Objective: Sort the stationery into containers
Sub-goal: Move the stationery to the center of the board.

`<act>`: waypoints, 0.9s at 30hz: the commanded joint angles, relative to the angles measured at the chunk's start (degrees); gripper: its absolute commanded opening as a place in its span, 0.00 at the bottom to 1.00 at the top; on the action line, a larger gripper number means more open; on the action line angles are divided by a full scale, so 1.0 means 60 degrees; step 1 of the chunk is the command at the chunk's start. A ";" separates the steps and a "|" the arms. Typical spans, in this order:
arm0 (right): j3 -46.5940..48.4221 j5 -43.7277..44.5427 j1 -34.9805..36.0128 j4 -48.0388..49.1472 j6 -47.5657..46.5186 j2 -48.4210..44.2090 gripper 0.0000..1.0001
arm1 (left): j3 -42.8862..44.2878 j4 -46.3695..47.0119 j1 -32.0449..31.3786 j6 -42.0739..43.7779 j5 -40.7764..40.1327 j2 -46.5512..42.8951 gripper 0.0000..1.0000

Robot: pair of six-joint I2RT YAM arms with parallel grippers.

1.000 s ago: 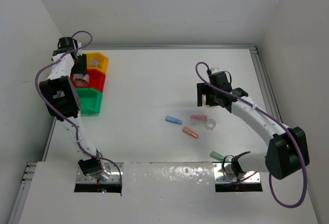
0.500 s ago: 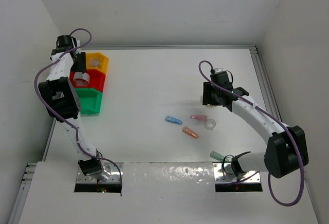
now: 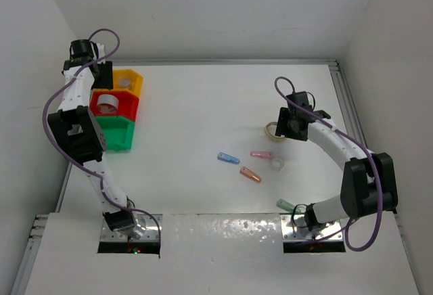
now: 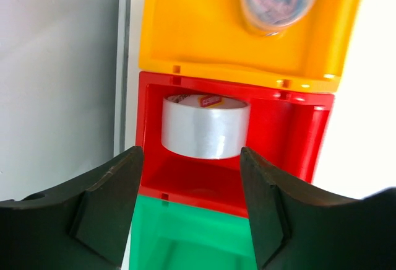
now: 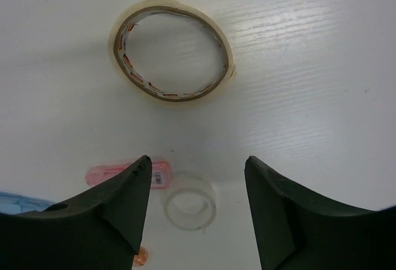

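Left fingers [image 4: 105, 208] spread empty above the red bin [image 4: 291, 134] with a grey roll [image 4: 205, 126] inside, right fingers [image 5: 117, 202] spread empty over the beige ring [image 5: 176, 96] flat on the surface [image 5: 309, 65], liable to skid away if nipped off-centre.

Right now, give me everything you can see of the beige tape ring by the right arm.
The beige tape ring is a thin, nearly spent roll: a narrow band of translucent yellowish tape on a pale core with red print inside. It lies flat on the white table, hole up, bare table showing through. Nothing touches it in the wrist view; the fingers of the right gripper stand apart, short of it. From above, it shows just beside that gripper.
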 commanded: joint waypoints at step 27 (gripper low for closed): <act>-0.2004 -0.0942 0.0038 -0.0610 0.0825 -0.1207 0.35 | -0.0501 -0.0779 -0.0942 0.0149 0.1721 -0.1489 0.40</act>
